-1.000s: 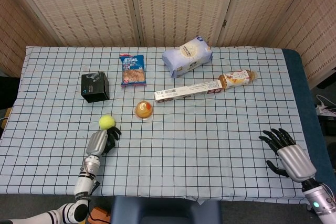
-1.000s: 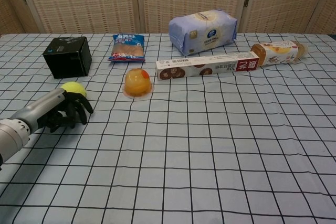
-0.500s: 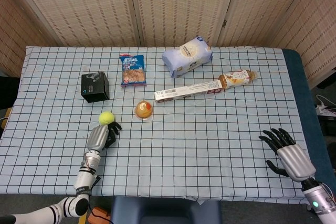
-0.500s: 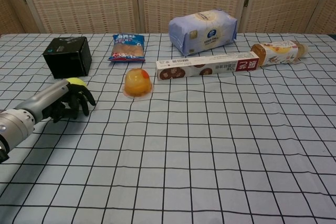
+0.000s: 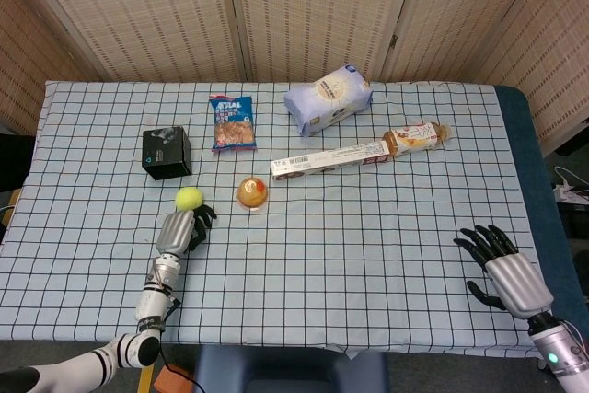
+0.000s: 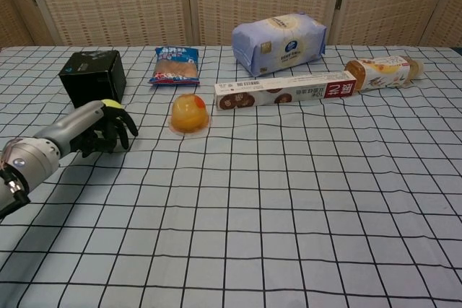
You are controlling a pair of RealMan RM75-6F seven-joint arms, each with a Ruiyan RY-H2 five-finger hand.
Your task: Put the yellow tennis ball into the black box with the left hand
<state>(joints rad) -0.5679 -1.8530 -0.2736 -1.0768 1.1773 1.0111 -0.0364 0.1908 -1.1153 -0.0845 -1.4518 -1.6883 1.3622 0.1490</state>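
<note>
The yellow tennis ball (image 5: 189, 197) lies on the checked cloth, just in front and to the right of the black box (image 5: 167, 152). My left hand (image 5: 180, 229) sits directly in front of the ball, its dark fingers apart and drooping at the ball's near side, touching it without wrapping it. In the chest view the left hand (image 6: 105, 126) hides most of the ball (image 6: 110, 104), with the black box (image 6: 92, 77) close behind. My right hand (image 5: 502, 262) hovers open at the table's near right edge, holding nothing.
An orange jelly cup (image 5: 252, 193) stands right of the ball. Further back lie a blue snack bag (image 5: 232, 122), a long red-and-white carton (image 5: 329, 162), a pale blue packet (image 5: 328, 98) and a wrapped biscuit roll (image 5: 416, 137).
My left hand has slid forward toward the black box, and the ball has moved ahead of its fingers by about the same amount. The right hand has not moved.
</note>
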